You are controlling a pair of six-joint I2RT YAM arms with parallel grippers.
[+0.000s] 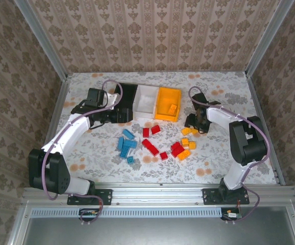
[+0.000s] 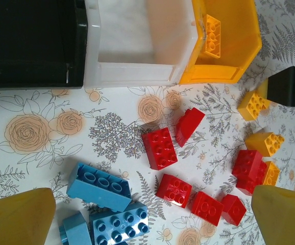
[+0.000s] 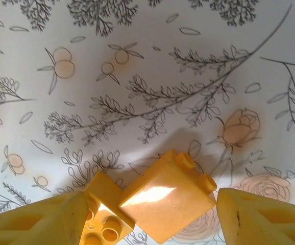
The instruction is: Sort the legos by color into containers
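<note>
A floral-patterned desk [image 1: 101,153] is shown from above, with three bins joined in a row at the middle back: a black bin [image 1: 127,99], a white bin [image 1: 146,99] and an orange-yellow bin [image 1: 164,99]. A single yellow brick [image 1: 173,108] is seen lying inside the orange-yellow bin. Loose bricks are scattered on the desk in front of the row: blue bricks [image 1: 126,144] to the left, red bricks [image 1: 151,147] in the middle and orange-yellow bricks [image 1: 188,145] to the right, with some red and yellow ones touching.

The left pincer [image 1: 113,115] is held just in front of the black bin. In the left wrist view its fingers [image 2: 20,219] are spread wide apart with nothing gripped, and blue and red bricks are seen on the desk between them.

The right pincer [image 1: 194,125] is lowered to the desk just right of the orange-yellow bin. In the right wrist view its fingers [image 3: 40,222] stand apart on either side of two yellow bricks, a larger brick [image 3: 163,201] and a smaller brick [image 3: 104,214] touching it. A gap is seen between the larger brick and one finger. Whether the other finger touches the smaller brick cannot be told for certain.
</note>
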